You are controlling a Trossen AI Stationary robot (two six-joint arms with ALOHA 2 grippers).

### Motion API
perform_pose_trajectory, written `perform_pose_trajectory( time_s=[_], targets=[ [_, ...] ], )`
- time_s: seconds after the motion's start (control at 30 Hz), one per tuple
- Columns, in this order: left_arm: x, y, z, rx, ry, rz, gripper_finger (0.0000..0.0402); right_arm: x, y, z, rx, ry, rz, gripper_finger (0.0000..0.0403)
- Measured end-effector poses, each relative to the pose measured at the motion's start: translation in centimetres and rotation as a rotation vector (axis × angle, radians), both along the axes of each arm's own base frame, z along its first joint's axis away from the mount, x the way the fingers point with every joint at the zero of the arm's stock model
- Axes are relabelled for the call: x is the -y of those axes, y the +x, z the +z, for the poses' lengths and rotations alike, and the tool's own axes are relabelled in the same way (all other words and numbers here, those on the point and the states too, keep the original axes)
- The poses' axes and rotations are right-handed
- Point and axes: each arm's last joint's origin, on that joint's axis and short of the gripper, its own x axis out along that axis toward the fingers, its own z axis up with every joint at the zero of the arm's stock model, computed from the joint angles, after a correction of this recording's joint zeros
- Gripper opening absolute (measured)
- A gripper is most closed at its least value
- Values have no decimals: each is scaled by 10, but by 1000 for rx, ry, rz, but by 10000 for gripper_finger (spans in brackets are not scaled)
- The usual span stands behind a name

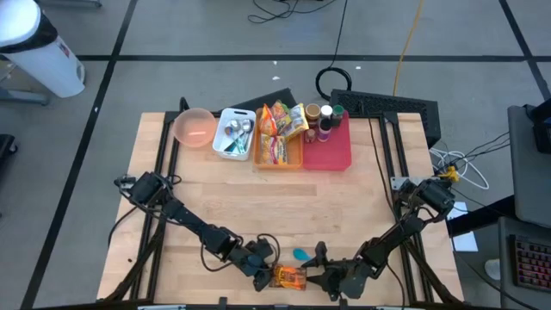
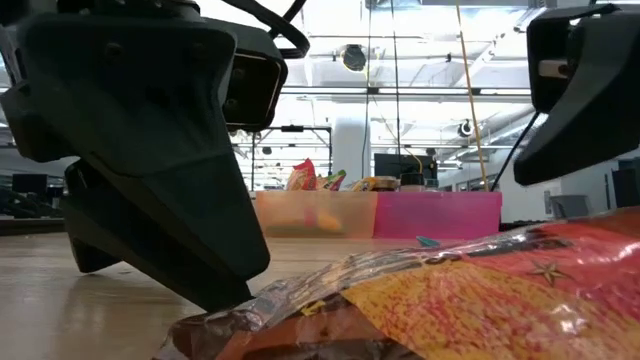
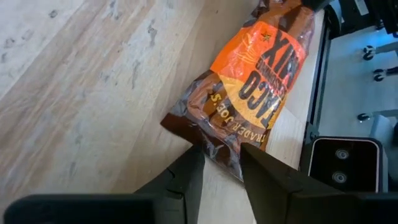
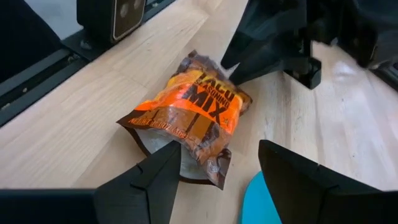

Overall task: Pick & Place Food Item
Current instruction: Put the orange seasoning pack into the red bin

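Your left hand (image 3: 221,163) stands open around the seasoning packet's (image 3: 255,87) edge at the worktop's (image 1: 362,198) 6 o'clock — right hand (image 4: 217,171) open beside it.

The taco seasoning mix packet (image 4: 186,109), orange and brown crinkled foil, lies flat near the wooden table's (image 1: 344,215) front edge, printed side up.

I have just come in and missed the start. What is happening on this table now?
Both arms are low at the table's near edge, working on one orange packet of taco mix that lies on the wood. The left pincer has its fingers on either side of one end of the packet. The right pincer stands open at the other end, one finger at the packet's edge. The bins of food at the far side are untouched.
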Motion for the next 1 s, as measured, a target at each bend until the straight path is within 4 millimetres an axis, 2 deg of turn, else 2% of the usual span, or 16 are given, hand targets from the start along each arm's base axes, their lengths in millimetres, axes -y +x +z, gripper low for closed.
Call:
perform_pose_trajectory(
  time_s=[0.37, 0.53, 0.73, 1.0],
  targets=[
    [0, 1, 1, 4, -4, -33, 198, 0, -2, -2, -33, 26, 0, 210],
    [2, 0, 1, 6, -1, -24, 217, 0, -1, -1, -23, 31, 4, 210],
    [1, 1, -1, 6, 0, -1, 218, -1, 0, 1, -2, 12, 24, 210],
    [1, 5, -11, 9, -22, 36, 181, 1, 3, 2, 8, 13, 18, 207]
  ],
)
